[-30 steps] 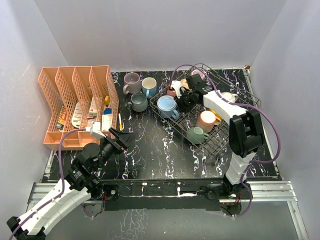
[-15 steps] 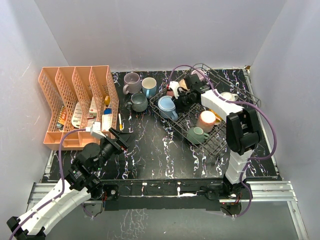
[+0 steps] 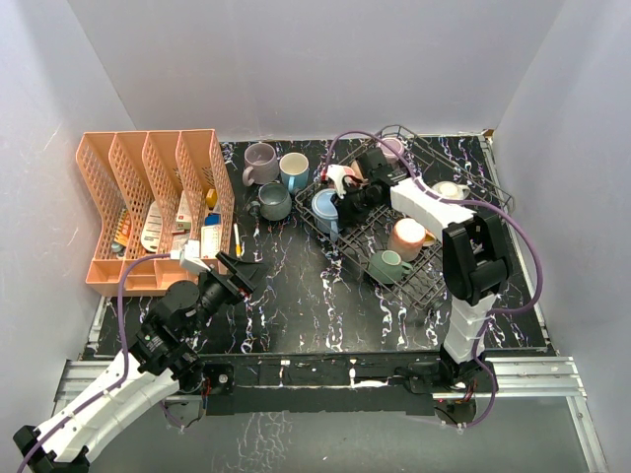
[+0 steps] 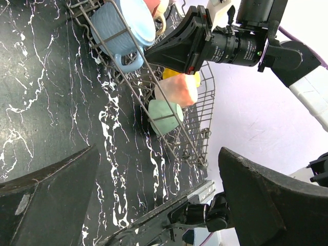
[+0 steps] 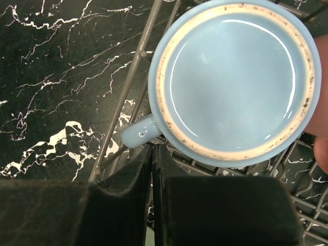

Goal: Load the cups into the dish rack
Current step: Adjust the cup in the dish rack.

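The dish rack [image 3: 431, 279] stands at the right of the table and holds a light blue cup [image 3: 323, 205], a peach cup [image 3: 407, 236], a green cup [image 3: 386, 266] and a white cup [image 3: 451, 189]. On the table to its left stand a mauve cup [image 3: 259, 158], a blue-and-white cup [image 3: 294, 169] and a dark grey cup [image 3: 272, 202]. My right gripper [image 3: 341, 212] hangs shut and empty over the rack's left end. In the right wrist view its tips [image 5: 154, 151] sit just beside the light blue cup [image 5: 236, 77] and its handle [image 5: 137, 136]. My left gripper [image 3: 237, 271] is open and empty over bare table [image 4: 159, 151].
An orange divided organiser [image 3: 153, 207] with small items fills the left side. White walls close in the table on three sides. In the left wrist view the rack's near corner [image 4: 200, 154] and the table's front rail [image 4: 169, 210] show.
My right gripper has moved left across the rack, from just right of the light blue cup to beside its handle. The left arm has not moved.
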Robot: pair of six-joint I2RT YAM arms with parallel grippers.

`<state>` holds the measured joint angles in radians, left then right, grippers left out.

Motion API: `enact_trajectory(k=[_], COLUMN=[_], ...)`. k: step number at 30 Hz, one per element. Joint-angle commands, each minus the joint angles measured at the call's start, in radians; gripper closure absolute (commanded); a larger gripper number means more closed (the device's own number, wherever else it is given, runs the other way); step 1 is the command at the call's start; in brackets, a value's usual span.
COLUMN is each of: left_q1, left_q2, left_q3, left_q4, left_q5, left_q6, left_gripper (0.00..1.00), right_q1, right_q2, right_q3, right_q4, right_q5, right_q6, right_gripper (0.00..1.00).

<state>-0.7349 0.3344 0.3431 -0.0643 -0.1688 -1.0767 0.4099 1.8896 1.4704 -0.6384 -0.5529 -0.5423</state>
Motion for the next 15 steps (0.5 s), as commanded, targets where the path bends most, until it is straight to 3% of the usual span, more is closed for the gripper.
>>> enact_trajectory(k=[1,9,15], left_q1=[0.004,0.003,0.003], left_q2=[-0.019,-0.02,0.001], left_q3=[0.022,0.016,0.022], left_q4=[-0.015,-0.007,0.007], left_q5=[-0.008,-0.01,-0.002], left_q6=[0.009,0.011,0.012], left_gripper=[0.03,0.03,0.03], right_q1=[-0.028,-0.151,-0.175], right_q2=[-0.075,-0.137,-0.036], right_q3=[0.028,-0.013,0.087], right_q4=[0.002,0.052,0.057], right_q5=[-0.021,-0.031,0.087], right_q6=[-0.028,-0.04,-0.049], right_gripper=[0.92,0.91,0.91])
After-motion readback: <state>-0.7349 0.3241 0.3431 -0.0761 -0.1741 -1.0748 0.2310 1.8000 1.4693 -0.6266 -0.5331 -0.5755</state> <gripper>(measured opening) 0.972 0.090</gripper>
